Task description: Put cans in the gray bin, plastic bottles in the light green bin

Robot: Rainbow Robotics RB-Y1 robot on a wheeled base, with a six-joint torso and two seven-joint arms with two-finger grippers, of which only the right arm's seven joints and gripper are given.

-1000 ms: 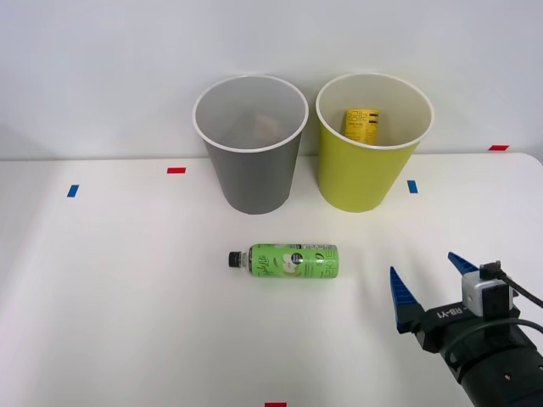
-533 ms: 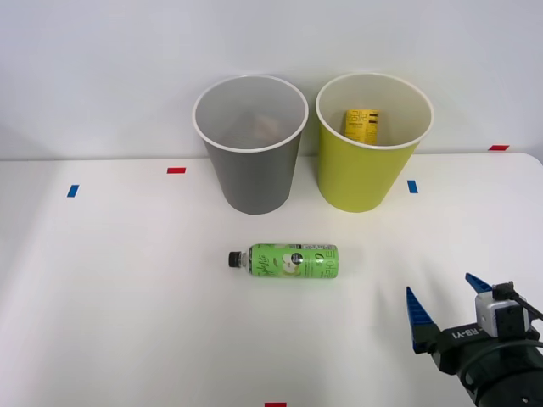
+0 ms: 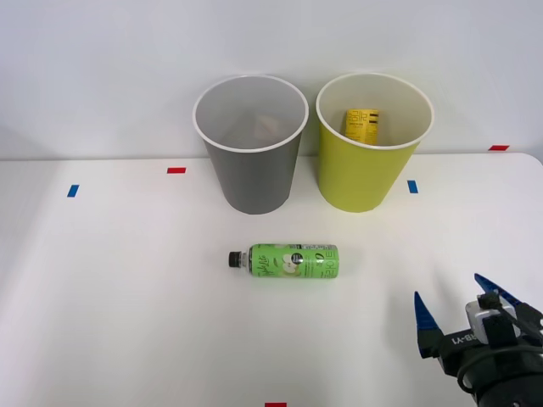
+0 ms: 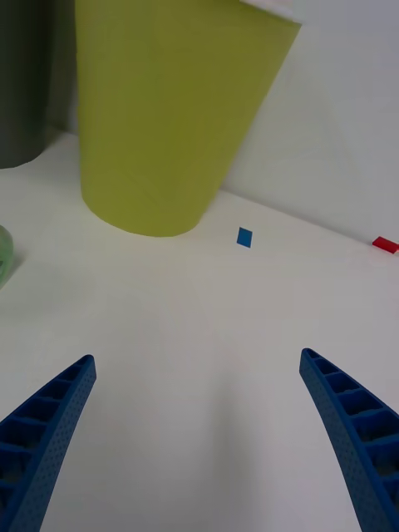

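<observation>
A green-labelled plastic bottle (image 3: 287, 260) with a black cap lies on its side on the white table, cap pointing left, in front of the two bins. The gray bin (image 3: 249, 144) stands at the back, something pale dimly visible inside. Beside it on the right, the light green bin (image 3: 372, 142) (image 4: 166, 108) holds a yellow-labelled bottle (image 3: 362, 125). My right gripper (image 3: 462, 305) (image 4: 199, 432) hangs open and empty near the table's front right, well right of the green bottle, whose edge (image 4: 4, 258) shows in the wrist view.
Small tape marks dot the table: blue (image 3: 73, 191) (image 3: 412, 186) (image 4: 244, 237) and red (image 3: 176, 170) (image 3: 498, 147) (image 3: 275, 404). A white wall rises just behind the bins.
My right gripper has drawn back toward the front right edge of the table, staying open. The bottles and bins have not moved.
</observation>
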